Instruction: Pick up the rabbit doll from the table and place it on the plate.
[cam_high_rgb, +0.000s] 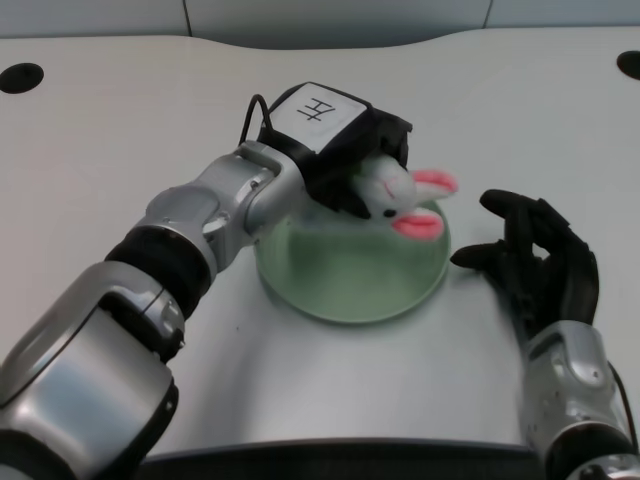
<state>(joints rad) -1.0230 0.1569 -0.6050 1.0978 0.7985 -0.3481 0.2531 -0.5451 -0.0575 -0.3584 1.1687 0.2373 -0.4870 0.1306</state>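
1. Held the rabbit doll (398, 194) in the left hand (345, 165), fingers wrapped round its body.
2. Hung over the green plate (345, 280), toward its far rim, seemingly clear of the dish.
3. Pointed head and pink ears rightward, away from the palm.
4. Needed, probably, only lowering and letting go.

White table (130, 130) w/ curved far edge, round dark holes (20, 76) at corners, soft even light
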